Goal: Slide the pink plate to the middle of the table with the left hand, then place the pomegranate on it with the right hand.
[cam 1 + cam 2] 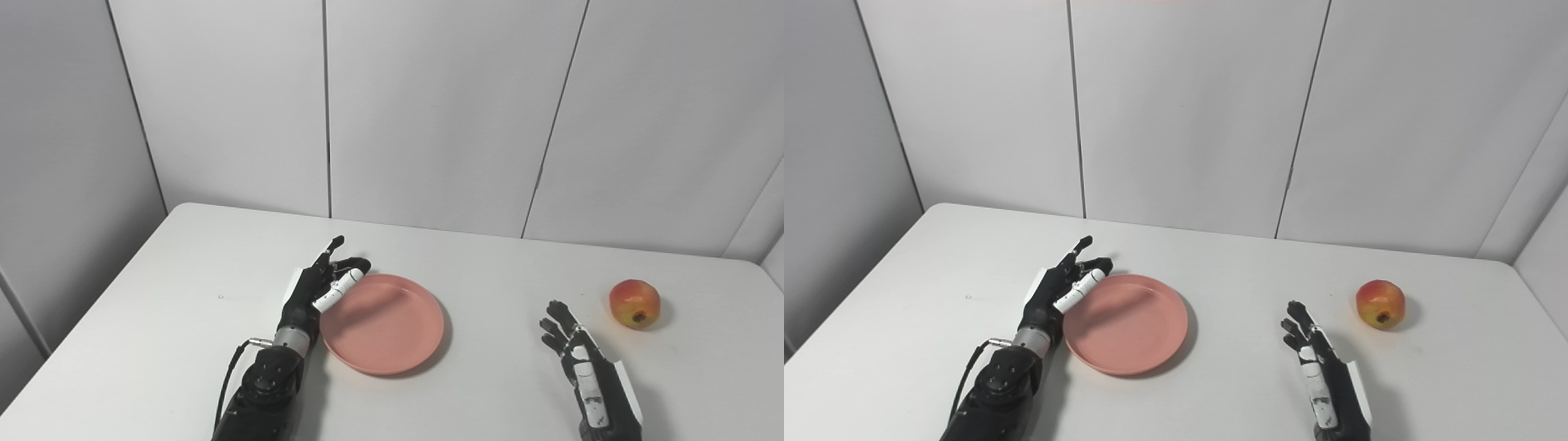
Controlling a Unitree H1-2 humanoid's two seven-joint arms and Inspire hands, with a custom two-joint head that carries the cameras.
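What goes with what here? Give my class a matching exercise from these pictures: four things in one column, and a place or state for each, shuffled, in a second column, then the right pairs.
Column 1
1. pink plate
2. pomegranate
3. left hand
4. right hand

Column 2
A. open, holding nothing, near the table's front edge
B. alone on the table's right side
C. empty, near the middle of the table
D. at the plate's left rim, a white-tipped finger over its edge

Pairs: 1-C, 2-B, 3-D, 4-A
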